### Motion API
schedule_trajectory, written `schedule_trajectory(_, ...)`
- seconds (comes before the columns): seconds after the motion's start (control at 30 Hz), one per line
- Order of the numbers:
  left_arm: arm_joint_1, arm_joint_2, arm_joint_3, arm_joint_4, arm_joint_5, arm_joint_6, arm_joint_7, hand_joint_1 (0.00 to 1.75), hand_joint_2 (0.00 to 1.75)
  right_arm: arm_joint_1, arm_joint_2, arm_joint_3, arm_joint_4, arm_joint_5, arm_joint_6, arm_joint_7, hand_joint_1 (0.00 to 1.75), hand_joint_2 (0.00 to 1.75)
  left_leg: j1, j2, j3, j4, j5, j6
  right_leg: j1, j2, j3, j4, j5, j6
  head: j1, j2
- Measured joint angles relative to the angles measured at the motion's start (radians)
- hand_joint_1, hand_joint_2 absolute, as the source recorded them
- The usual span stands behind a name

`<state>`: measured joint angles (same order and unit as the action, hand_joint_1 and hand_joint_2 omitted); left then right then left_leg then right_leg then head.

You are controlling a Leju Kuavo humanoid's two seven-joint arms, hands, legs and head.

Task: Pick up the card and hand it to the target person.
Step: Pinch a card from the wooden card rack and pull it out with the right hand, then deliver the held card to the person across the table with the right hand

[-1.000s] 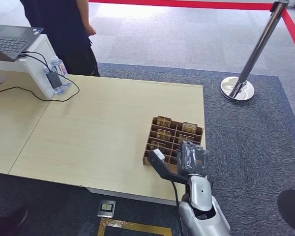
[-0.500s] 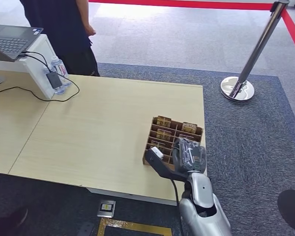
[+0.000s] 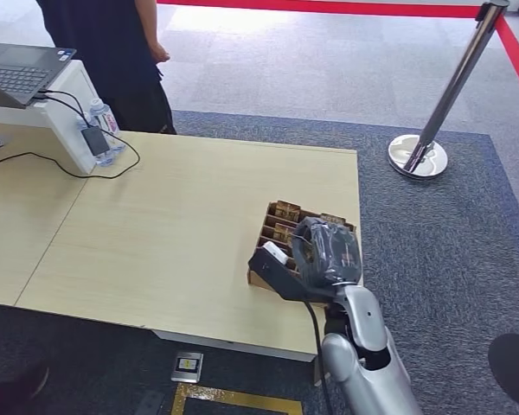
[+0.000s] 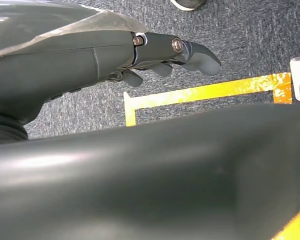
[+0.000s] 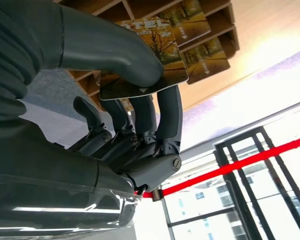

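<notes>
**Right hand pinched a card over the card box**

The right hand (image 3: 325,251) hovered over the brown compartmented card box (image 3: 278,226) at the near right corner of the pale wooden bench (image 3: 178,225). In the right wrist view, its thumb (image 5: 114,47) pressed a card (image 5: 167,70) with an autumn-tree print against the fingers (image 5: 169,112) beneath it, so the card was pinched between them, just above the box's slots. More cards of the same print (image 5: 205,57) lay in neighbouring compartments.

The left hand (image 4: 171,55) hung low beside the robot's body over grey carpet marked with yellow tape (image 4: 201,92); its fingers were loosely extended and held nothing.

A person in dark clothing (image 3: 113,52) stood at the far side of the bench, well apart from the card box. Near that person a laptop (image 3: 18,69) rested on a white stand (image 3: 74,130), with black cables (image 3: 60,169) trailing across the bench. A chrome stanchion (image 3: 439,104) with red tape stood on the carpet to the right.
</notes>
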<state>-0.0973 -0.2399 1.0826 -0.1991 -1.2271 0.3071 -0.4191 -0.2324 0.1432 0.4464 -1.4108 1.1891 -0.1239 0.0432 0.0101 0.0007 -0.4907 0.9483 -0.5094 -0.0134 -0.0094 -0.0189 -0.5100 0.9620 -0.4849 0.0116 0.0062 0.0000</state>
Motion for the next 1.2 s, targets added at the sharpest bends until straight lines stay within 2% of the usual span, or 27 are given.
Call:
schedule_trajectory(0.27, 0.0, 0.0, 0.0, 0.0, 0.003, 0.006, -0.001, 0.0, 0.0, -0.047, -0.011, 0.05, -0.024, -0.125, 0.046, -0.055, 1.5, 1.75, 0.0, 0.0, 0.0, 0.0, 0.0, 0.0, 0.0, 0.0, 0.0, 0.0, 0.0, 0.0, 0.0, 0.0)
schedule_trajectory(0.43, 0.0, -0.001, 0.0, 0.0, -0.002, 0.007, 0.0, 0.0, 0.0, -0.118, 0.013, 0.081, 0.026, -0.189, 0.074, -0.064, 1.57, 1.75, 0.0, 0.0, 0.0, 0.0, 0.0, 0.0, 0.0, 0.0, 0.0, 0.0, 0.0, 0.0, 0.0, 0.0)
schedule_trajectory(0.83, -0.003, -0.006, 0.0, 0.0, -0.005, 0.008, 0.02, 0.0, 0.0, -0.324, 0.097, 0.112, 0.273, -0.218, 0.096, -0.048, 1.55, 1.75, 0.0, 0.0, 0.0, 0.0, 0.0, 0.0, 0.0, 0.0, 0.0, 0.001, 0.0, 0.0, 0.0, 0.0)
schedule_trajectory(1.07, -0.009, -0.009, -0.002, 0.0, -0.012, 0.009, 0.032, 0.0, 0.0, -0.489, 0.171, 0.131, 0.474, -0.165, 0.041, 0.014, 1.55, 1.75, 0.0, 0.0, 0.0, 0.0, 0.0, 0.0, 0.001, 0.0, 0.0, 0.001, 0.0, 0.0, 0.0, 0.0)
schedule_trajectory(1.2, -0.012, -0.012, -0.004, 0.0, -0.015, 0.014, 0.039, 0.0, 0.0, -0.572, 0.197, 0.149, 0.551, -0.198, 0.015, 0.044, 1.54, 1.75, 0.0, 0.0, 0.0, 0.0, 0.0, 0.0, 0.001, 0.0, 0.0, 0.001, 0.0, 0.0, 0.0, 0.0)
